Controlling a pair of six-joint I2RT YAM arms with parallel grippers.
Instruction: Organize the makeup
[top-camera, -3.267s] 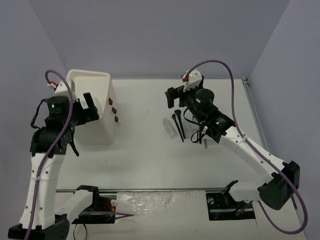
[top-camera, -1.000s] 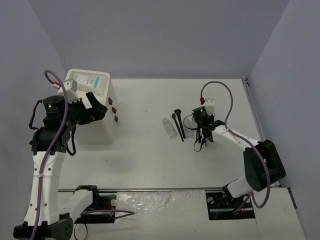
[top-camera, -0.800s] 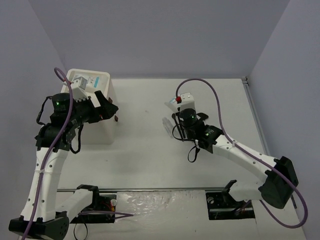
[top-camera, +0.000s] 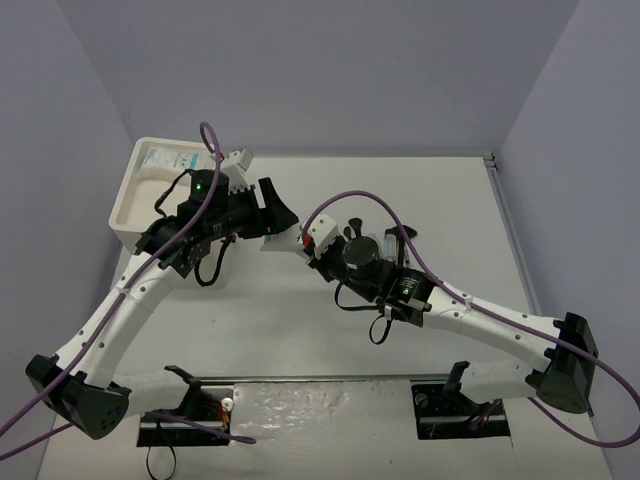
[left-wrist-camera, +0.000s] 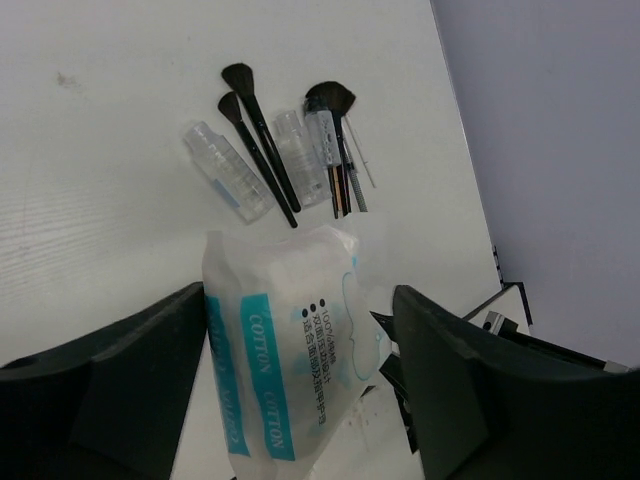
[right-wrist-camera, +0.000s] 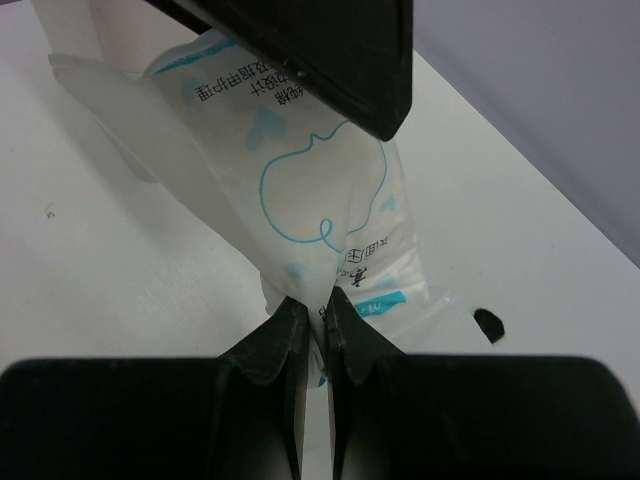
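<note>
Packet (left-wrist-camera: 290, 350), flat, white, teal-blue "COTTON" label: held off the worktop (top-camera: 420, 190) just beside the white box (top-camera: 135, 200), on the side facing the right arm, between the two pincers.

Right pincer (right-wrist-camera: 315, 305): jaws closed to a narrow slit on the packet's lower edge. The plastic is pinched between the fingertips, so it has a firm hold.

Left pincer (left-wrist-camera: 300, 300): reaches out from the white box's side. Jaws are spread wide, one on either side of the packet, with no squeeze visible. It is judged to be waiting to receive the packet, not carrying it.

Second packet (top-camera: 185, 158), same white-and-teal kind: lies inside the white box, against its far wall. Counted as stowed.

Brushes (left-wrist-camera: 262, 150), thin and black, with a fan-headed one (left-wrist-camera: 330, 98) alongside: flat on the worktop, well apart from the white box, beyond the held packet. Not stowed.

Clear tubes (left-wrist-camera: 228, 172): same cluster, touching or just beside the brushes. Not stowed.

Thin sticks (left-wrist-camera: 340, 190), one brownish: same cluster, partly hidden behind the packet's upper edge. How many cannot be told.

Progress, judged: early. One packet is in the white box and a second is at a hand-over on its way there. Left to do: close the left pincer, release the right one, carry the packet into the white box, then bring over the whole cluster.
</note>
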